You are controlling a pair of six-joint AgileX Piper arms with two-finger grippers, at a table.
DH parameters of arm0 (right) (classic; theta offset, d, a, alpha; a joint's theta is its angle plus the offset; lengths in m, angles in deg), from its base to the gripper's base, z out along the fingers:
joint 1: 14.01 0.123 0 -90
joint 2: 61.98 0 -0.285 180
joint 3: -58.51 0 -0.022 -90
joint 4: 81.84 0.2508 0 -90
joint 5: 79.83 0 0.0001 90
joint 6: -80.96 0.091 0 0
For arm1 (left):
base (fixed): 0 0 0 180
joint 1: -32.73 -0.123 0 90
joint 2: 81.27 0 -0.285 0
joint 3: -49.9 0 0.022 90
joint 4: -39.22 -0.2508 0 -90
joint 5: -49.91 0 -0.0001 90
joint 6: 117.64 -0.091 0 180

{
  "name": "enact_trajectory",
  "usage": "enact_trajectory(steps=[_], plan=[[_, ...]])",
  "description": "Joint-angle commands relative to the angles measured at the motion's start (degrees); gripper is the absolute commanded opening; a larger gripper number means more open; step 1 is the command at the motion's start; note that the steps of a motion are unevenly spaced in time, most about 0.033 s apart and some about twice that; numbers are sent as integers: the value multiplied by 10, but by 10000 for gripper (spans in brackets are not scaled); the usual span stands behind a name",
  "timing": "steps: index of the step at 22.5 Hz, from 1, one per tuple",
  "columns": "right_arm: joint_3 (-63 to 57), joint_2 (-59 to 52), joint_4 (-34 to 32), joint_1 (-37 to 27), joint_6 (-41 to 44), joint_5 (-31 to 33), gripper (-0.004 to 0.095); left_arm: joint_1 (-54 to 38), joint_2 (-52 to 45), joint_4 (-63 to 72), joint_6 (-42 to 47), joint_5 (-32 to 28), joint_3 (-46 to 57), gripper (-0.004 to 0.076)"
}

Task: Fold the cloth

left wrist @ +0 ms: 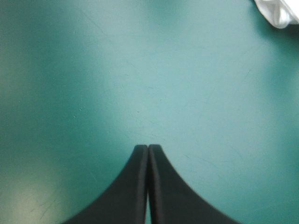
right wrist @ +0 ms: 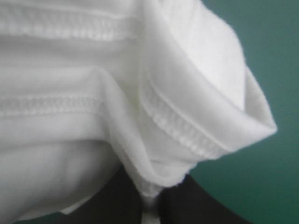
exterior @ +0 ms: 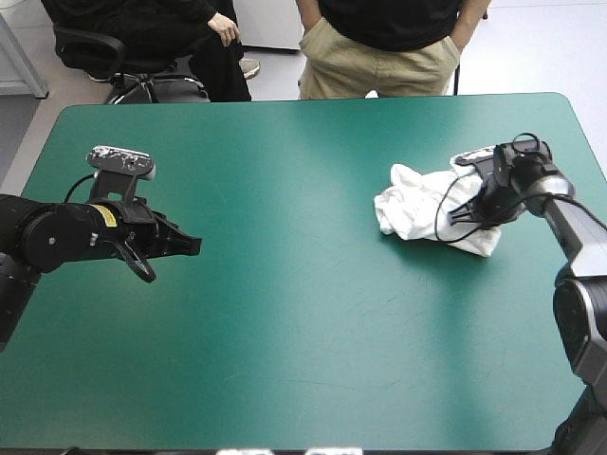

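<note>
Toward the right edge of the table (exterior: 303,341), in its far half: the T-shirt (exterior: 417,210), a crumpled white heap. No sleeve or collar can be told apart from above. The teal-green cover is bare around it.

The right gripper (exterior: 467,216) sits on the heap's right side. In the wrist view the black fingers are all but closed, with a stitched hem (right wrist: 182,135) folded over and running down between them. It is a pinch on one edge of the cloth, seemingly a doubled layer.

The left gripper (left wrist: 148,150) is well apart, over the table's left half. Its fingers are pressed together in one point with nothing in them. Only a scrap of white shows far ahead of it.

Judgement: the step in hand is opening the heap out, not folding yet, and the task is barely begun. To do it well:
- Lift by the hem just enough for the bundle to hang loose and unroll.
- Draw it toward the table's middle, where both arms reach.
- If the pinch holds two layers, the shirt will likely come up bunched, so re-grip on a single edge.
- The left gripper should open and take a second point on the same hem, well along from the first, so the pair can pull that edge straight.

Risk: the grip looks shallow, near the fingertips, and a quick lift may slip it.
</note>
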State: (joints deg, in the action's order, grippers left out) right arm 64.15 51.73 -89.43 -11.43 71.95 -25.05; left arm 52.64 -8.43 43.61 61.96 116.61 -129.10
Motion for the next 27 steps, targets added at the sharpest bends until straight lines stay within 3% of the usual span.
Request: enact_trajectory(steps=[1, 9, 12, 14, 15, 17, 19, 21, 25, 27], plan=[[-14, -60, -44, -47, 15, -16, -13, 1, -10, 8, -2, -40, -13, -17], [-30, -85, -54, -163, 29, -14, -13, 1, -10, 8, -13, -42, -13, -17], [-30, -85, -37, -167, 43, -15, 19, 1, -10, 8, -14, -43, -13, -17], [-30, -84, -24, -167, 43, -14, 203, 1, -10, 9, -14, -43, -13, -17], [-30, -84, -22, -167, 43, -10, 396, 1, -10, 12, -14, -43, -13, -17], [-21, -86, -40, -167, 60, 11, 600, 1, -10, 16, -18, -43, -13, -17], [-11, -95, -62, -167, 74, 24, 609, 1, -10, 22, -30, -43, -13, -17], [0, -126, -74, -167, 82, 36, 547, 1, -10, 23, -30, -43, -13, -17], [3, -196, -39, -167, 82, 54, 452, 1, -10, 23, -30, -44, -13, -17], [3, -251, 10, -167, 75, 73, 439, 1, -10, 23, -30, -46, -13, -17]])
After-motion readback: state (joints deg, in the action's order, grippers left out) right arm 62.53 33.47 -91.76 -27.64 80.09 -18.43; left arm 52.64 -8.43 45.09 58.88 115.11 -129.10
